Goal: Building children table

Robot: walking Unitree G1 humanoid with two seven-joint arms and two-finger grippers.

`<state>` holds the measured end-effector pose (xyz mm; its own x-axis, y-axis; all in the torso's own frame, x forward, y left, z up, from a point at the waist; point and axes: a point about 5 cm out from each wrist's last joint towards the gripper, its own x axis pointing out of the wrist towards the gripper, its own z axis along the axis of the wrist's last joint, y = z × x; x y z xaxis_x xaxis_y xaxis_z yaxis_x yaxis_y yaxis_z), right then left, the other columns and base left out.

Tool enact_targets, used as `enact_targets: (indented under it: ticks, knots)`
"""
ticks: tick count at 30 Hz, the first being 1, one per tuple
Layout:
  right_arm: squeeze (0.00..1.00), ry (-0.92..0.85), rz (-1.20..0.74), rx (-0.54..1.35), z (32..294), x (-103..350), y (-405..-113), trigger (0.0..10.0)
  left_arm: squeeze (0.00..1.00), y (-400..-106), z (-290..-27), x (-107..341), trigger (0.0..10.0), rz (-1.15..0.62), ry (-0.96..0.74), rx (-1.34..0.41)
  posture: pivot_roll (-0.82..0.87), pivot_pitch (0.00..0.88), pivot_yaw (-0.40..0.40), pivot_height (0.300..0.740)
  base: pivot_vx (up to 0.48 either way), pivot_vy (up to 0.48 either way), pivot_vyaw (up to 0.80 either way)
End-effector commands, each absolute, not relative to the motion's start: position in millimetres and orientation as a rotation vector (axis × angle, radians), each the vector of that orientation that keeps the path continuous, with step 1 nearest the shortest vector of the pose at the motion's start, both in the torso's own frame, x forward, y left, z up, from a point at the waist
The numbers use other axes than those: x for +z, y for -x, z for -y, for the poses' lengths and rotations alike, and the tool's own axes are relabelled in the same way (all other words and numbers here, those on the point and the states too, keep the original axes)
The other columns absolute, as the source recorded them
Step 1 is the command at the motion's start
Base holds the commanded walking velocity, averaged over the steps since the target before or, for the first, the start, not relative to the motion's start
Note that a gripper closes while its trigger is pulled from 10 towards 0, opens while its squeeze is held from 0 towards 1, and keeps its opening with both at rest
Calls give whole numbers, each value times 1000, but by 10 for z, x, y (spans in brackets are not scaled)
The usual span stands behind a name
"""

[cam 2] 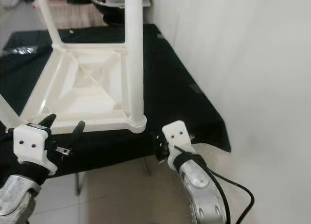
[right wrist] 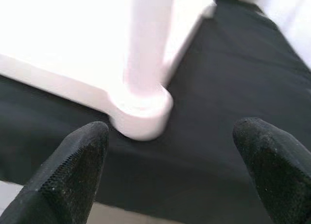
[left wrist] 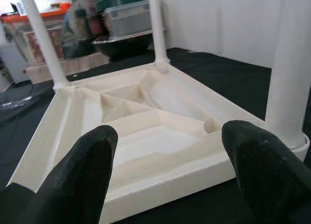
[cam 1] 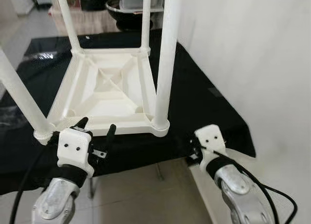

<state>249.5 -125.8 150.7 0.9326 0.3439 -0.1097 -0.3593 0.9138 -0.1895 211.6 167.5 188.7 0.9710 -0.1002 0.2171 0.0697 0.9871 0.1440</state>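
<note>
1. A white plastic children's table [cam 1: 109, 90] lies upside down on a bench [cam 1: 204, 107] draped in black cloth, its ribbed underside facing up and four legs standing in the corner sockets.

2. The nearest leg [cam 1: 164, 59] rises from the near right corner socket [cam 1: 160, 126], close to the bench's front edge; the near left leg [cam 1: 19, 95] leans out of the near left corner.

3. The left gripper [cam 1: 97, 129] hovers at the near rim [left wrist: 165, 178] of the tabletop with its jaws spread, holding nothing; its fingertips [left wrist: 92, 161] sit just short of the plastic, apart from it.

4. The right gripper [right wrist: 165, 165] moves low at the bench's front edge, jaws likewise spread and empty, aimed at the near right corner socket in the right wrist view.

5. The piece looks like hollow moulded plastic: probably light and stiff, with a smooth, glossy skin that could slip between narrow fingers.

6. The thin near rim seems the surest purchase, as a flat lip the jaws can close across. The round legs are wider, and a pull on one might loosen it from its socket.

7. Light as it appears, the table is bulky; a hold at one edge alone would likely let it swing, so a grip on each side of the near rim seems wiser.

8. Storage boxes and bowls [left wrist: 121, 27] crowd the far end.
</note>
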Motion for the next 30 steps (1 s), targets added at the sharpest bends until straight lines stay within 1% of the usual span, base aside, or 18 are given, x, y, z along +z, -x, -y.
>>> enact_targets:
  ticks: [1, 6, 13, 21, 23, 30]
  knots:
    - [0, 187, -33, 377, 1207, 1587, -2549, 10000, 0, -2126, -1697, 1803, 10000, 178, -124, -57, 0, 41, -43, 740, 0, 480, 0]
    - [0, 178, -41, 320, 1252, 1549, -2697, 10000, 0, -2068, -1656, 1742, 10000, 148, -152, -65, 23, 33, -54, 740, 0, 480, 0]
    - [0, 193, -41, 338, 1226, 1558, -2734, 10000, 0, -2004, -1655, 1669, 10000, 118, -148, -67, 30, 24, -59, 740, 0, 480, 0]
    - [0, 202, -33, 342, 1188, 1578, -2798, 10000, 0, -2074, -1622, 1719, 10000, 154, -160, -88, 27, 25, -54, 740, 0, 480, 0]
    - [0, 199, -31, 339, 1188, 1583, -2808, 10000, 0, -2081, -1617, 1734, 10000, 165, -165, -95, 23, 26, -51, 740, 0, 0, 0]
    - [0, 172, -24, 245, 1317, 1618, -2880, 10000, 0, -2048, -1642, 1733, 10000, 150, -156, -105, 22, 30, -47, 740, 0, 0, 0]
